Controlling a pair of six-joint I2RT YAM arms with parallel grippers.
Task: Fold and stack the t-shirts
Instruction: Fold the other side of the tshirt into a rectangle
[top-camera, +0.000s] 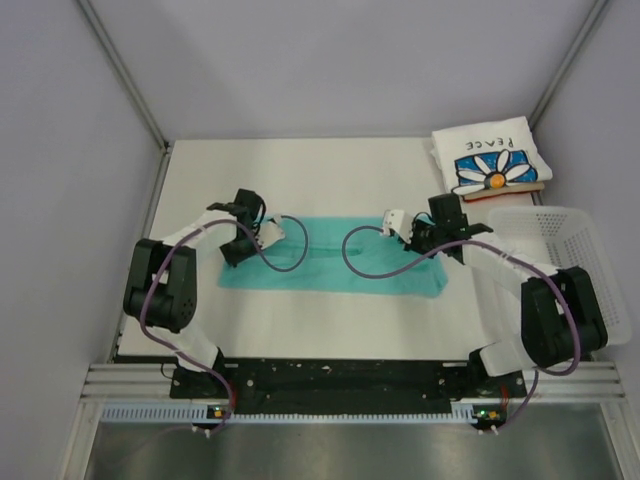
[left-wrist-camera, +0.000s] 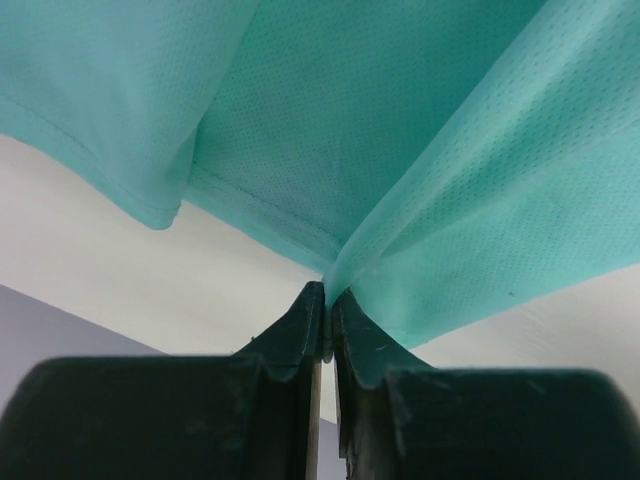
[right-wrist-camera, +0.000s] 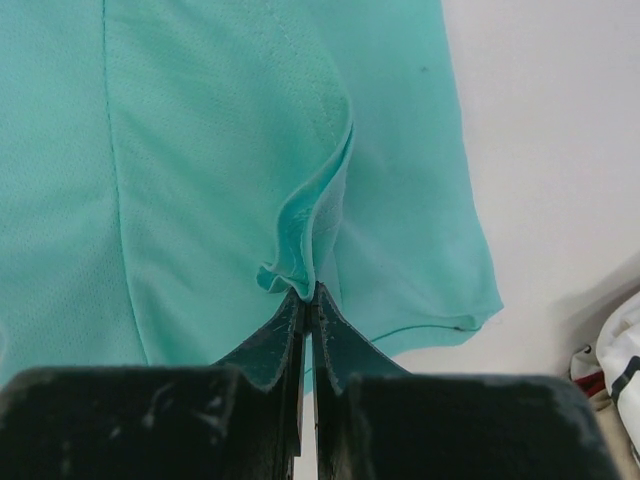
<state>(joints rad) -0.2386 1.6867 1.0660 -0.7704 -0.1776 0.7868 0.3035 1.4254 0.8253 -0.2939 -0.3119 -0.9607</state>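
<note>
On the table (top-camera: 300, 180), teal shirt (top-camera: 330, 262) pinched at both ends
Left gripper (left-wrist-camera: 325, 292) and right gripper (right-wrist-camera: 308, 290) each clamped on its fabric; daisy shirt (top-camera: 488, 160) folded far right.

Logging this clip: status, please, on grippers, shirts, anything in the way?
Left gripper shut on teal shirt; right gripper shut on it too. Daisy-print shirt folded at far right corner. Basket at right edge, off the teal shirt.
</note>
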